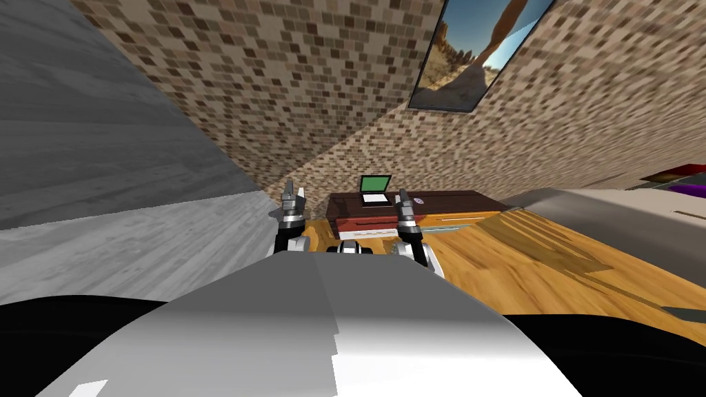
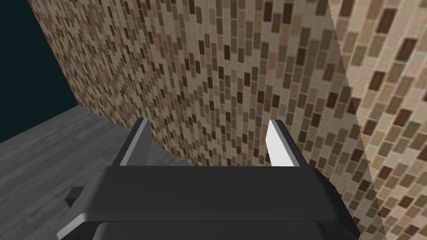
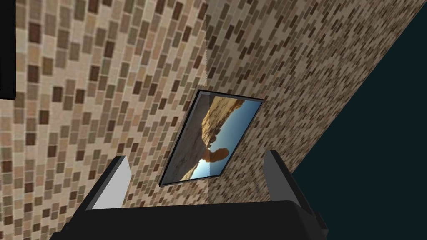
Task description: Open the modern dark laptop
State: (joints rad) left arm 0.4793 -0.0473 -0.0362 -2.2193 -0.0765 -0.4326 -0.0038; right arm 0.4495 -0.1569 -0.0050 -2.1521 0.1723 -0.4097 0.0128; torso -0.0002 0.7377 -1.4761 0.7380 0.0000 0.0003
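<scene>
The laptop (image 1: 375, 186) shows small and far off, on a dark reddish-brown surface (image 1: 455, 202) against the wall (image 1: 289, 89) of small brown and tan mosaic tiles. Its lid stands raised with a flat green screen above a pale base, and the keys are too small to make out. A tiny round thing (image 1: 419, 201) beside it cannot be identified. The arms hide part of the surface's front. Glossy orange wood-grained floor (image 1: 524, 262) spreads before it. The left hand (image 1: 295, 191) hovers off the surface's left end. The right hand (image 1: 404, 198) rises just right of the laptop, and I cannot tell whether it touches anything. Both hands are released, their thin blade fingers spread wide and holding nothing.
</scene>
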